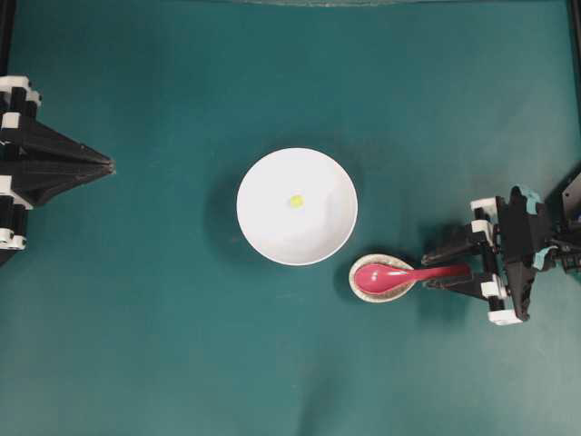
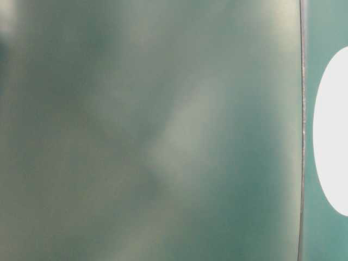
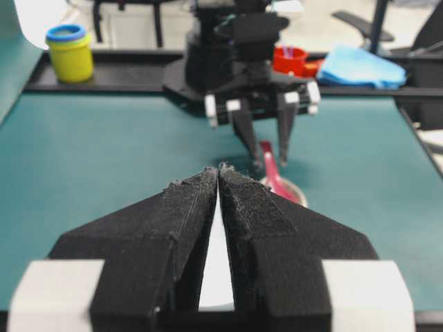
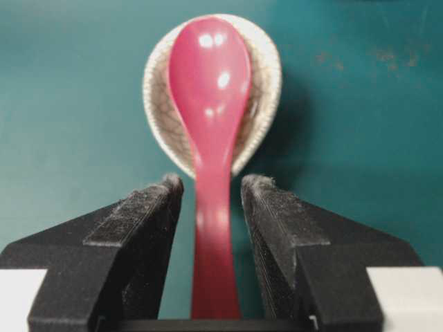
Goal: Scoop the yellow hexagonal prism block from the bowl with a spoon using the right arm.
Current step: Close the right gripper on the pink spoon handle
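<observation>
A glossy, rigid, likely slippery spoon point(image 4: 210, 90) rests in a speckled dish point(image 4: 266, 90). The right end effector point(image 4: 211, 190) straddles its handle, fingers apart; mid-handle seems the best hold.

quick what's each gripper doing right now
left gripper: closed, holding nothing, parked away from the bowl.
right gripper: open, fingers either side of the spoon handle, not clamped on it.

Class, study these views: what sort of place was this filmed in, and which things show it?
Most likely a robotics lab bench: two black arms face each other over a green table, the right tool straddles a staged spoon, and office chairs stand behind.
</observation>
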Controlling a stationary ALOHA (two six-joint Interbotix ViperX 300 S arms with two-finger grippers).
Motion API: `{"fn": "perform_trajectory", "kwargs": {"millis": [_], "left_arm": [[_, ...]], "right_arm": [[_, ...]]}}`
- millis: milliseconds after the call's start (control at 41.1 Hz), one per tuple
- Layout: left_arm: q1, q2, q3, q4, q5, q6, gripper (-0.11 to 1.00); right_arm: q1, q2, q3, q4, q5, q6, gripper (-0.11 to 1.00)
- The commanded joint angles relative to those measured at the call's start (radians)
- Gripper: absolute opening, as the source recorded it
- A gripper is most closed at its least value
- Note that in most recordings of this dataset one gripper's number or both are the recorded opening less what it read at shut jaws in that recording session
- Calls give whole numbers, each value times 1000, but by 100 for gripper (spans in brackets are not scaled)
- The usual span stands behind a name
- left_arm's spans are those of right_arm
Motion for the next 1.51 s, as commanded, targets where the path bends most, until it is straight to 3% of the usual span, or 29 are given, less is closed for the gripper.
{"fn": "perform_trajectory", "kwargs": {"millis": [0, 1071, 1485], "left_arm": [[0, 8, -28, 2, -5, 2, 11], [0, 8, -28, 2, -5, -5, 11], [0, 8, -26, 2, -5, -5, 11]], "right_arm": [[5, -20, 0, 11, -6, -2, 47], [25, -11, 41, 3, -26, -8, 47], [25, -8, 35, -14, -28, -20, 41]]}}
